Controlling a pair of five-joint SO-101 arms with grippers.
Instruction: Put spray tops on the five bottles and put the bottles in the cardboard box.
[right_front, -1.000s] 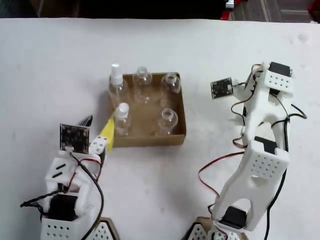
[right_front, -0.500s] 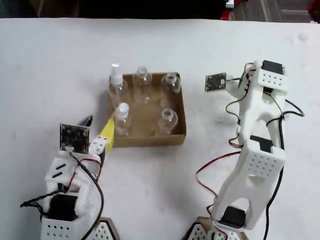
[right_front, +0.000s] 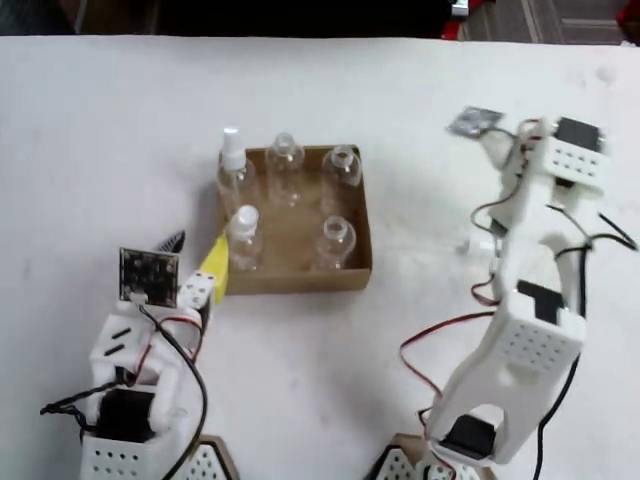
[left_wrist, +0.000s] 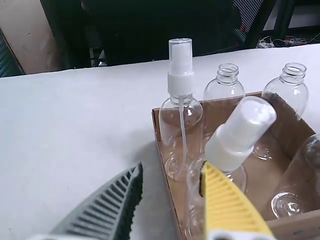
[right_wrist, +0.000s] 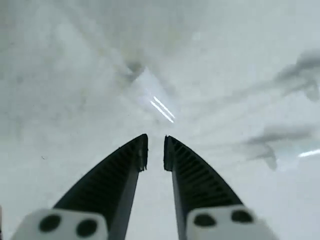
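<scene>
The cardboard box (right_front: 362, 215) stands mid-table and holds five clear bottles. Two on its left side wear white spray tops: the back one (right_front: 234, 165) (left_wrist: 180, 100) upright, the front one (right_front: 243, 236) (left_wrist: 239, 134) with its top tilted. The other three bottles (right_front: 285, 166) (right_front: 341, 166) (right_front: 335, 240) have bare necks. My left gripper (right_front: 192, 256) (left_wrist: 170, 182) is open at the box's front left corner, its yellow finger (left_wrist: 227, 205) beside the front capped bottle and its grey finger (left_wrist: 110, 210) over the table. My right gripper (right_wrist: 155, 150) hangs shut and empty over white table with spray tops lying on it, right of the box.
The white table (right_front: 120, 120) spreads wide around the box. The right arm (right_front: 545, 190) with its loose wires stands at the right side. The table's far edge meets a dark background at the back.
The right arm's wrist has swung toward the back right, away from the box. The left arm and the bottles have not moved.
</scene>
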